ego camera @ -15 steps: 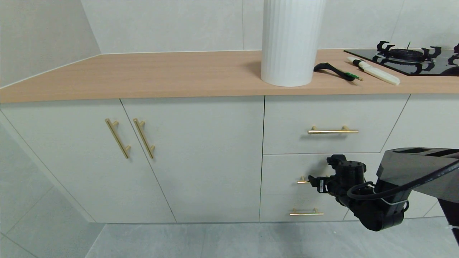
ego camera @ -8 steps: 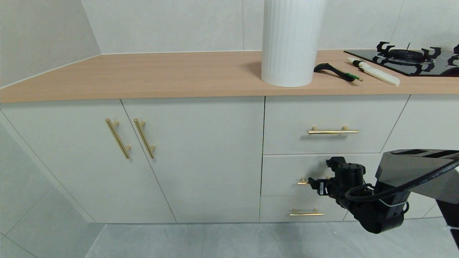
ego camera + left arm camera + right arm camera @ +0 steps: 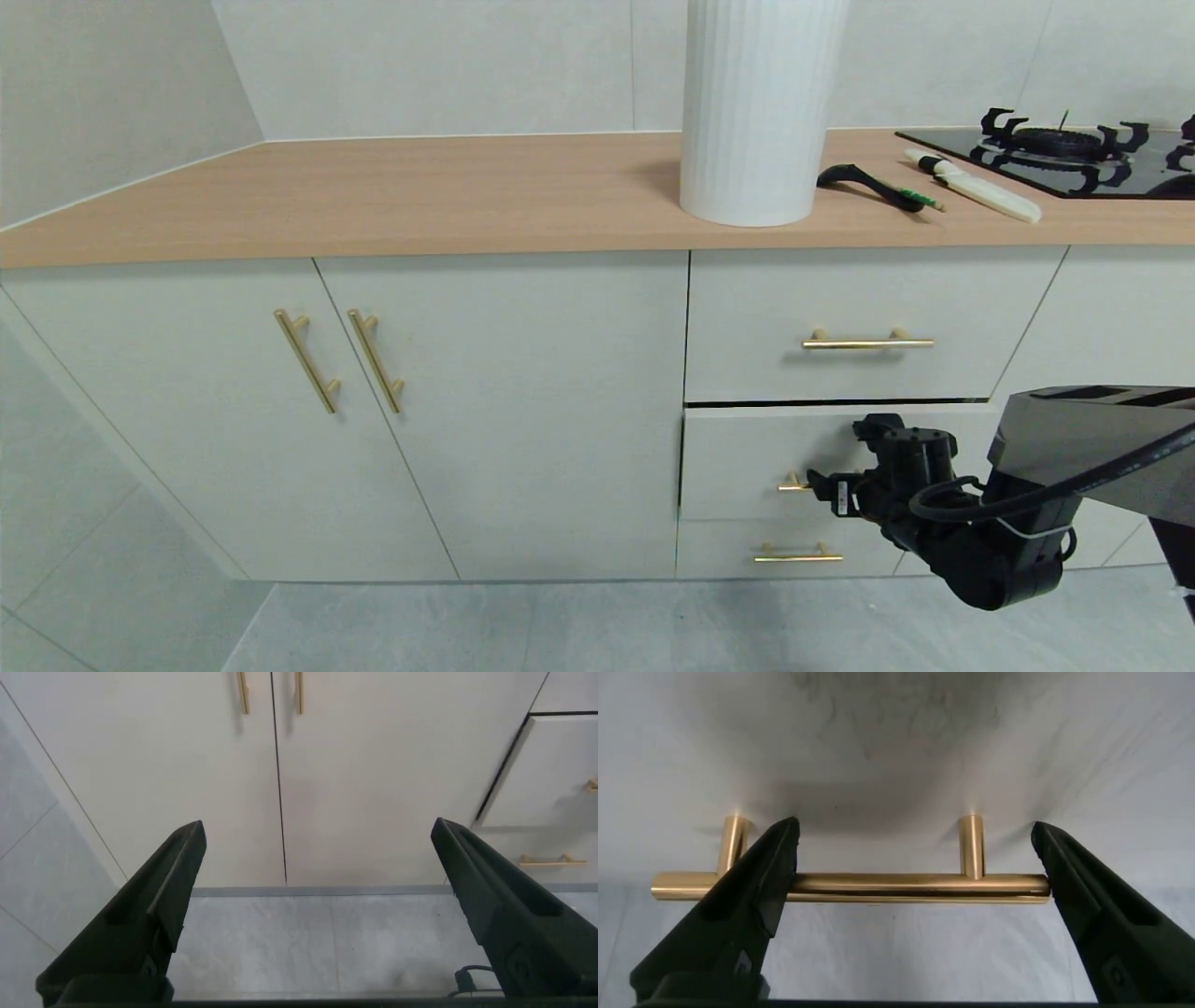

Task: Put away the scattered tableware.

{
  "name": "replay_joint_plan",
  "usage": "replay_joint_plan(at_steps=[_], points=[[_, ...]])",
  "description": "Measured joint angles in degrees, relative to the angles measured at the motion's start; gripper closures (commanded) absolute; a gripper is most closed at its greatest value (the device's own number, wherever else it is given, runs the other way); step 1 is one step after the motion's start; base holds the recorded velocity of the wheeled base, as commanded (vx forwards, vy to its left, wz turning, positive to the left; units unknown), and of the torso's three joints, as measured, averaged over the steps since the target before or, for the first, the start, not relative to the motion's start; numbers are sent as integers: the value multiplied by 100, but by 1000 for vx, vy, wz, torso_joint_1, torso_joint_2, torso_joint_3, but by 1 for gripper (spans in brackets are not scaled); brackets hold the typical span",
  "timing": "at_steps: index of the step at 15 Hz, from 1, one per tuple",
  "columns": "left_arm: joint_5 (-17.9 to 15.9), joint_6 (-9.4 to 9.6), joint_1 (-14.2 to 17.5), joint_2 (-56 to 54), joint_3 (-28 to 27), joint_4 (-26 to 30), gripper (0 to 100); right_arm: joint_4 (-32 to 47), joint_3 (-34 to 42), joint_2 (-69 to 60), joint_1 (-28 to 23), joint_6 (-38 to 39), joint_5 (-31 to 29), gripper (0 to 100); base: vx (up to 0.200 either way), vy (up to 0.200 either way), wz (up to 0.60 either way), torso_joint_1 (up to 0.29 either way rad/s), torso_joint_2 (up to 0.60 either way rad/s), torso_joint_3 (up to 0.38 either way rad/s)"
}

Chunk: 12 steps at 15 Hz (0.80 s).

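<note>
On the wooden countertop (image 3: 420, 196) lie a black-handled utensil with a green tip (image 3: 873, 185) and a cream-white knife-like tool (image 3: 976, 187), both right of a tall white ribbed container (image 3: 756, 112). My right gripper (image 3: 822, 485) is at the gold handle (image 3: 794, 483) of the middle drawer (image 3: 747, 457), which stands slightly pulled out with a dark gap along its top. In the right wrist view the handle bar (image 3: 878, 885) runs across between the spread fingers of the right gripper (image 3: 910, 915). My left gripper (image 3: 318, 915) is open with nothing in it, low in front of the cabinet doors (image 3: 280, 756).
A black gas hob (image 3: 1064, 149) sits at the counter's right end. The top drawer (image 3: 868, 322) and bottom drawer (image 3: 794, 551) are closed, as are the two doors (image 3: 373, 401) on the left. Grey floor tiles (image 3: 467, 625) lie below.
The middle drawer has slid out a little, opening a dark gap under the top drawer. My right gripper has drawn back with the handle.
</note>
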Motion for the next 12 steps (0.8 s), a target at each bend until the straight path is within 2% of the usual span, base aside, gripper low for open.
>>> replay_joint_plan(at_steps=[4,9,11,12], points=[[0,0,0,0,0,0,0,907,350,-740,6,-22,121,0,0,0,0,0,0,0],[0,0,0,0,0,0,0,2475,662,-2656,105,-33,580,0,0,0,0,0,0,0],[0,0,0,0,0,0,0,2708,697,-3293,265,-29,606,0,0,0,0,0,0,0],[0,2,0,0,0,0,0,2587,700,-3484,350,-22,581,0,0,0,0,0,0,0]])
